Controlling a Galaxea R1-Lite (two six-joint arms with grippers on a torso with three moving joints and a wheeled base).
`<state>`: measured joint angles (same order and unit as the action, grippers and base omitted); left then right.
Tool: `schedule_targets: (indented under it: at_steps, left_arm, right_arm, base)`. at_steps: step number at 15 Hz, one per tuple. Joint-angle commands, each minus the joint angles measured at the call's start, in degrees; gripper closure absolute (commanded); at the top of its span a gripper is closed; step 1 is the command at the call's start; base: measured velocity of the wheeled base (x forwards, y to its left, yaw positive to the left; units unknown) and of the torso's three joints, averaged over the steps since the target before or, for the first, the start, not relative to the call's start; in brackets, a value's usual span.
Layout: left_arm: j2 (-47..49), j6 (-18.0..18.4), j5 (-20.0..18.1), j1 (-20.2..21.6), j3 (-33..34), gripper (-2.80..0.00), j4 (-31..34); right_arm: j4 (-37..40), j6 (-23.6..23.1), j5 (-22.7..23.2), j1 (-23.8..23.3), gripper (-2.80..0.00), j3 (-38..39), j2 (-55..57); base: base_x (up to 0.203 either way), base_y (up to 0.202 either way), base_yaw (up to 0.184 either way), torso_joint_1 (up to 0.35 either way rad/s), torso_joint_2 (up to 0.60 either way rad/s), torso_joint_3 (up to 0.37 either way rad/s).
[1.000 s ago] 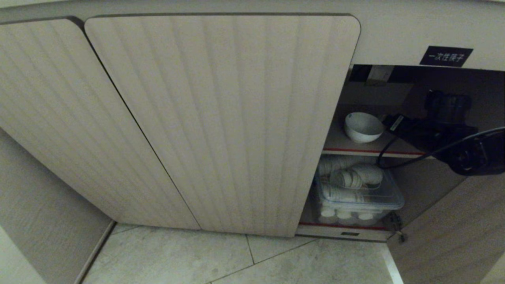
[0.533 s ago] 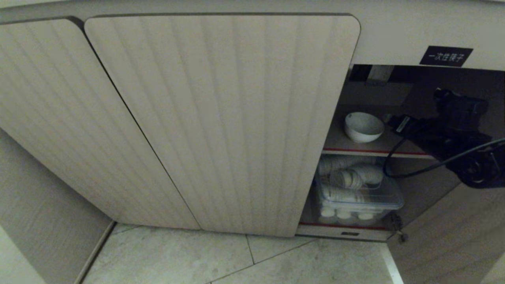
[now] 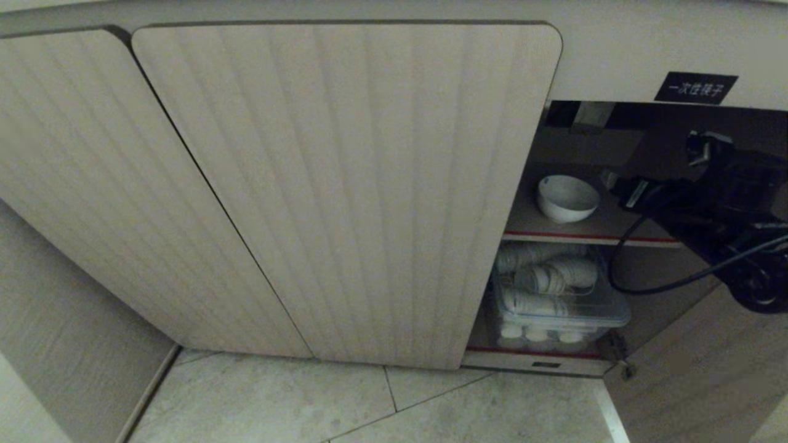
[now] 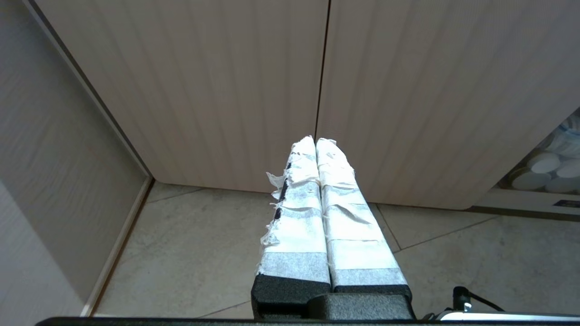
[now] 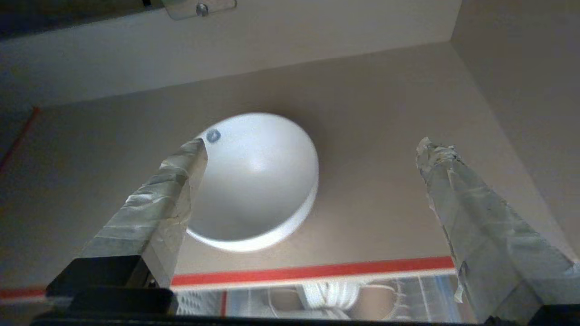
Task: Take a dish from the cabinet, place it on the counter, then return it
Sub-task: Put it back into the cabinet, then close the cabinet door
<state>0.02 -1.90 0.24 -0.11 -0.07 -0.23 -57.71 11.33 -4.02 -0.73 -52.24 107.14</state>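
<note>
Left gripper [image 4: 316,149] is sitting clenched and empty, center frame, parked over the floor. White bowl [image 3: 567,198] is resting on the red-edged shelf [image 3: 554,235], right of center. Right gripper [image 5: 312,163] is gaping wide at far right; I'd center it before squeezing.

The left gripper [image 4: 316,141] is hanging above the tiled floor [image 4: 204,253], facing the cabinet [image 4: 217,90]. Its two tape-wrapped fingers [image 4: 342,217] are pressing together with no gap, holding nothing. The fingertips are lining up with the seam between two closed fluted doors [image 4: 421,99]. At the cabinet's open end, white cups [image 4: 543,165] are showing at floor level.
</note>
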Motion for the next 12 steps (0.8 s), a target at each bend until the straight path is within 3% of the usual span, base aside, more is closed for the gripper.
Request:
schedule_targets:
  at_steps: [1, 3, 4, 7, 12]
  left_arm:
    - [-0.02, -0.03, 0.03, 0.02, -0.01, 0.00, -0.03]
    - [-0.02, -0.03, 0.02, 0.02, 0.07, 0.00, -0.03]
    - [-0.02, -0.03, 0.11, 0.02, -0.01, 0.00, -0.03]
    - [-0.02, -0.03, 0.02, 0.02, 0.03, 0.00, -0.03]
    - [-0.02, -0.03, 0.02, 0.02, 0.05, 0.00, -0.03]
  right_arm:
    - [-0.75, -0.32, -0.02, 0.03, -2.80, 1.55, -1.16]
    - [-2.82, -0.59, 0.08, 0.19, -2.80, 4.80, -2.12]
    - [-3.54, -0.68, 0.36, 0.20, 0.00, 5.79, -2.39]
    - [-4.52, -0.95, 2.94, 0.20, 0.00, 7.07, -3.40]
    - [-4.98, -1.04, 3.06, 0.20, 0.00, 7.82, -4.67]
  base:
    - [0.000, 0.000, 0.000, 0.000, 0.00, 0.000]
    - [0.000, 0.000, 0.000, 0.000, 0.00, 0.000]
    - [0.000, 0.000, 0.000, 0.000, 0.00, 0.000]
    - [0.000, 0.000, 0.000, 0.000, 0.00, 0.000]
    - [0.000, 0.000, 0.000, 0.000, 0.00, 0.000]
